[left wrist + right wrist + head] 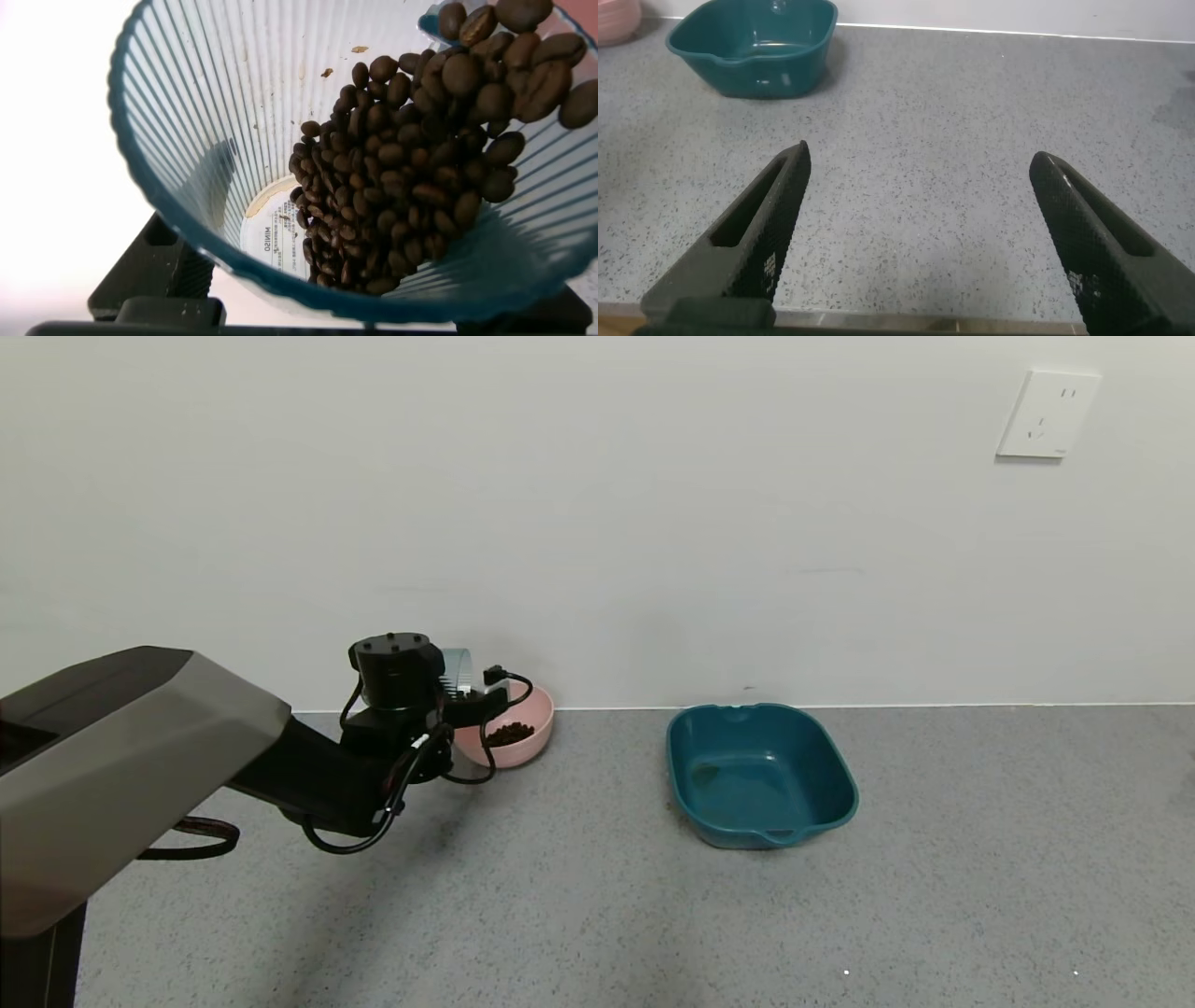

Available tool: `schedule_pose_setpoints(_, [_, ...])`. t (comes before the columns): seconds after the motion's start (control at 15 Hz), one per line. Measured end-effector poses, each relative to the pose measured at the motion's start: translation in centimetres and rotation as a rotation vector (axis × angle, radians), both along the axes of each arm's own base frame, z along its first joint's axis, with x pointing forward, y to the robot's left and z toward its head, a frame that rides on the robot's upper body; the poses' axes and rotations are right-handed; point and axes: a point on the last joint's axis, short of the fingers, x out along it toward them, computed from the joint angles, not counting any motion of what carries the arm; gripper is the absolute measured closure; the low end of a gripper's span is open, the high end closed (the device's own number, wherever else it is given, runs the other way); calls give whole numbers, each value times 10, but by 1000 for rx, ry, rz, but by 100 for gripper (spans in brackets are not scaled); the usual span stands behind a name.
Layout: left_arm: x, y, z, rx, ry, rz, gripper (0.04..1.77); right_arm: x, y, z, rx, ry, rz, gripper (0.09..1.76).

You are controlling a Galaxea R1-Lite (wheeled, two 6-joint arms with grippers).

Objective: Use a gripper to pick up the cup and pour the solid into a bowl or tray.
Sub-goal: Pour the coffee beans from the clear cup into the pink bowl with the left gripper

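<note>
The beans (402, 177) are lying nearest to the left wrist camera, sliding along the ribbed wall of the cup (215, 121) toward its rim, and some are passing over the edge. The left gripper (467, 702) is carrying this cup tilted above the pink bowl (532, 747); dark parts of the gripper are showing under the cup, so I judge it is pinching the cup, although the contact itself is not visible.

The task seems to be in its pouring step. The cup is already lifted and tipped, and a small heap of beans is already lying in the bowl. Many beans are remaining in the cup, so the pouring is not finished.

The right gripper (920, 233) is hanging idle above the grey table top, with its two fingers spread wide and holding nothing. The teal basin (761, 775) is standing well apart from the bowl.

In the head view the arm is covering most of the cup and part of the bowl. The cup handle is not visible anywhere.
</note>
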Motion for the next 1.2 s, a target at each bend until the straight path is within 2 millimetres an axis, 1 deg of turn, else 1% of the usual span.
schedule_pose_setpoints(0.4, [-11,-2,-5,-185,-47,-1,49,0,0,0,-1,0,0,14])
schedule_pose_setpoints(0.6, [-22,-3,-9,-260,-51,-2,49,0,0,0,0,0,0,14])
schedule_pose_setpoints(1.0, [-37,2,-3,-457,-131,25,49,0,0,0,0,0,-1,14])
schedule_pose_setpoints(1.2, [-48,5,0,-515,-133,7,49,0,0,0,0,0,-1,14])
